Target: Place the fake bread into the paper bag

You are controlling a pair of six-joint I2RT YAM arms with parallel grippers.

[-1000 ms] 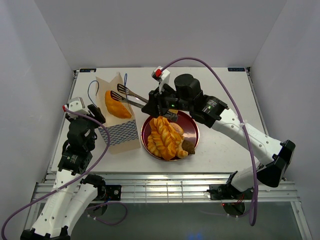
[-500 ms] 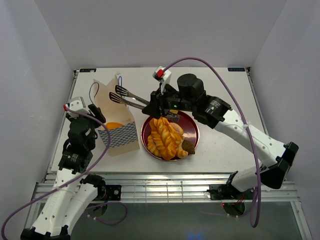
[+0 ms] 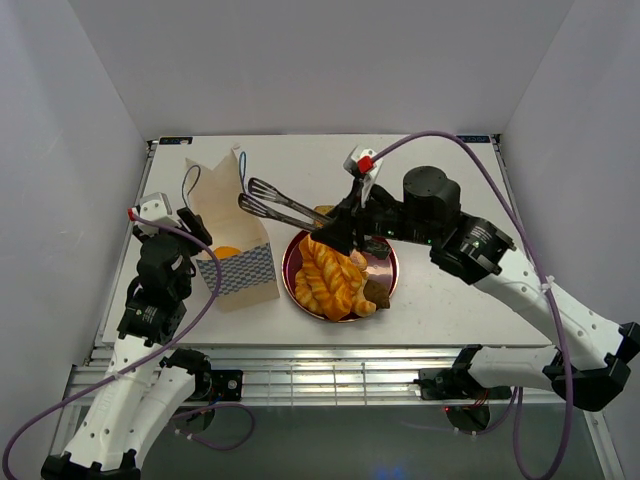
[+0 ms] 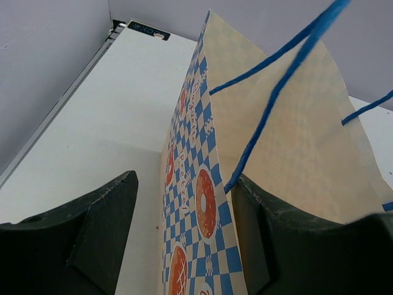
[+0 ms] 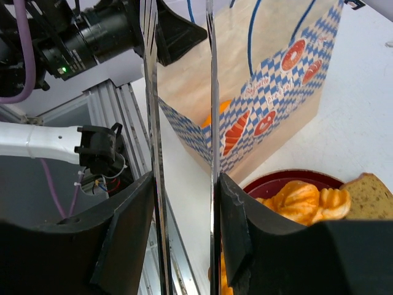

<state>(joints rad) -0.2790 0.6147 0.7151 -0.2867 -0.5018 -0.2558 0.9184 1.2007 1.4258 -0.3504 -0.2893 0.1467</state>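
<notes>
One bag point(image 3: 235, 270) stands upright on the table point(image 3: 440, 180), mouth open, just left of the plate point(image 3: 390, 262). Two cord handles point(image 4: 270, 98) rise from its rim.

One orange piece of bread point(image 3: 227, 252) lies inside the bag, low against the near wall.

One plate, dark red and round, carries the remaining bread. I count at least four pieces on it: one long braid point(image 3: 325, 278), one dark chunk point(image 3: 377, 292), one small orange piece at the near rim and one paler roll behind the braid. My right arm crosses the far rim and hides part of it, so that count is not certain.

My left claw point(image 4: 184, 187) straddles the bag's left wall, jaws apart: one finger inside against the paper, the other outside with bare table showing between it and the wall.

My right claw point(image 5: 184, 184) is closed on one pair of tongs point(image 3: 275, 203), a finger pressing each blade. The tong tips hang in the air between the bag's mouth and the plate, just right of the bag, with nothing between them.

Nothing lies over the bag's mouth; the tongs and my right arm are the only items above the plate.
</notes>
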